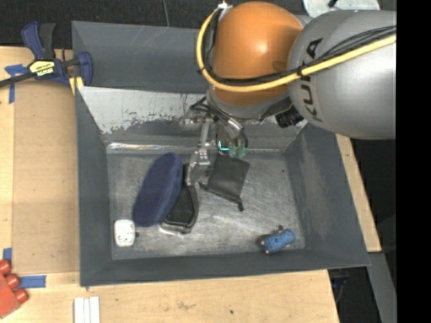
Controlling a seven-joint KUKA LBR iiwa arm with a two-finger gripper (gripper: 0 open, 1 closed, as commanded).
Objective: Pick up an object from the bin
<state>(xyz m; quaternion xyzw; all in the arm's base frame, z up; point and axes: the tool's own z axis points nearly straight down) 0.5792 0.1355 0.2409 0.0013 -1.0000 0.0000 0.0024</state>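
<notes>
The gripper (217, 159) hangs low by the back wall of the grey bin (91, 200), right over the top edge of a dark square pouch (227, 179) lying mid-floor. I cannot tell how wide it is open or whether it grips the pouch. Just left of the pouch, a blue oval pad (158, 189) overlaps a black case (182, 210). A small white cube (124, 233) and a blue toy (278, 239) sit along the front edge. Bare floor lies right of the pouch.

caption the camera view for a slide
Hand over a black pouch, beside a blue case, in the bin
</notes>
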